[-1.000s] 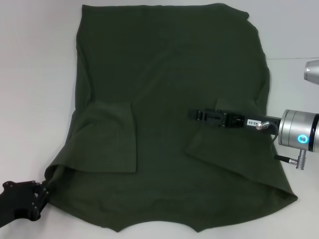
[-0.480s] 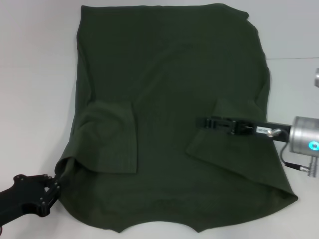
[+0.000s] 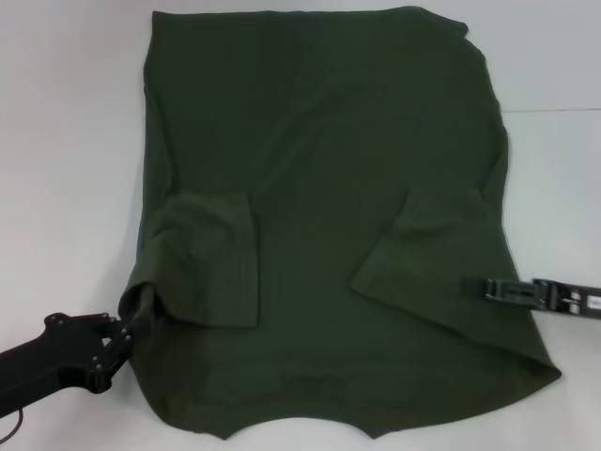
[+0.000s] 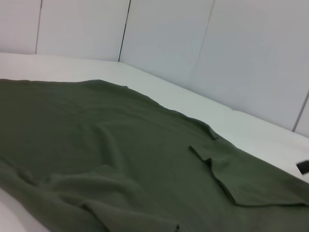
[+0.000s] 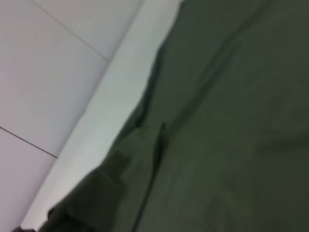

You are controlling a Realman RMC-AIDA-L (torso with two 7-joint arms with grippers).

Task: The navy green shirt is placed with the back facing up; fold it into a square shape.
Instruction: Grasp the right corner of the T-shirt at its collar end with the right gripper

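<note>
The dark green shirt [image 3: 319, 141] lies spread on the white table [image 3: 66, 141] with its plain back up. Both sleeves are folded inward, the left sleeve [image 3: 211, 258] and the right sleeve [image 3: 423, 254]. My left gripper [image 3: 127, 324] is at the shirt's near left edge, shut on the cloth, which is raised and pulled inward there. My right gripper [image 3: 486, 287] is low over the shirt's right side, above the folded right sleeve. The shirt also fills the left wrist view [image 4: 96, 135] and the right wrist view [image 5: 231, 121].
Bare white table surrounds the shirt on the left and right [image 3: 554, 188]. White wall panels [image 4: 164, 38] stand behind the table in the left wrist view.
My left gripper has moved inward and up with the shirt's near left edge. My right gripper has drawn back to the right, over the folded right sleeve.
</note>
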